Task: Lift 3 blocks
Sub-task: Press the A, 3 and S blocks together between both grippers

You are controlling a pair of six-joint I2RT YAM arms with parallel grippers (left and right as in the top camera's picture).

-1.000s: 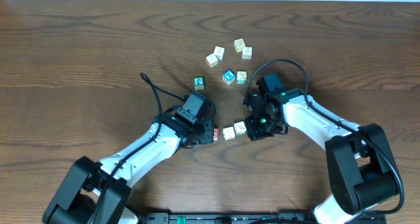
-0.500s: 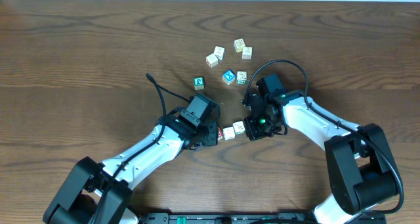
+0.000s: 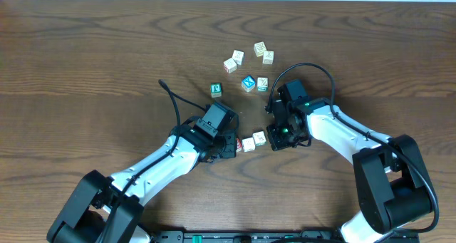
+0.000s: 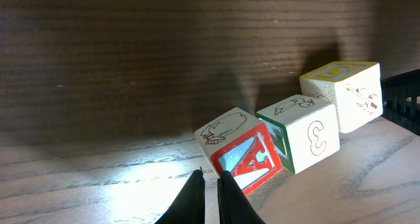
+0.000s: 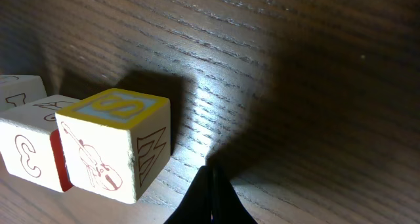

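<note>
Wood table (image 3: 85, 43), three blocks (image 4: 298, 133) aligned, left end effector (image 4: 210, 179) together, right end effector (image 5: 211, 171) together

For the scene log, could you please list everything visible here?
Red-faced block: one, red and white, at the left gripper's tip.
Green-edged block: one, pale, middle of that row.
Yellow-topped block: one, cream, row's right end.
Blue-faced block: one, blue, beyond the row.
Green-faced block: one, green, left of the blue one.
Pale blocks: five, cream, four clustered farthest back, one beside the blue.
Table: one, dark brown wood.
Left gripper: one, black, shut.
Right gripper: one, black, shut, beside the yellow-topped block.
</note>
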